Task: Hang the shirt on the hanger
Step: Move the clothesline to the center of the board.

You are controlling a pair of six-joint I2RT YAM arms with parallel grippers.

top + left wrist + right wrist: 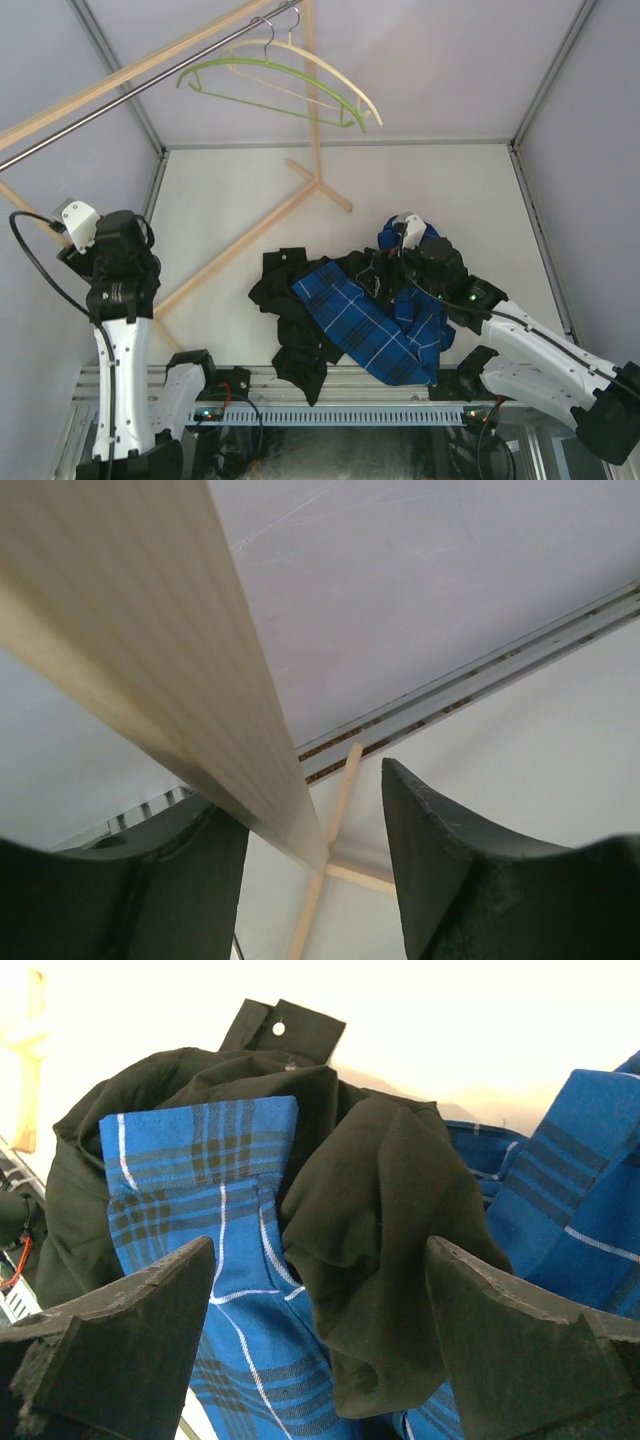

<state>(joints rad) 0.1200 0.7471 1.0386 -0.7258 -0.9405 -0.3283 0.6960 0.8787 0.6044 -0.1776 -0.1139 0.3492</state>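
Right pincer [320, 1250] spread over shirt [365, 325] — axis near-left to far-right.

Two hangers — one green hanger [310, 88], one cream hanger [352, 88]; one plaid shirt [365, 325]; one black garment [280, 290].

the shirt [375, 325] is bright blue, crossed by dark navy bands and thin white lines in a plaid check. the black garment [275, 290] tangled with it is plain, with one small pale dot, perhaps a snap, on a tab. the hanger [352, 118] is lime green with a silver hook; the other hanger [365, 100] is pale cream. the rack [240, 245] is light wood, the table [230, 190] off-white.
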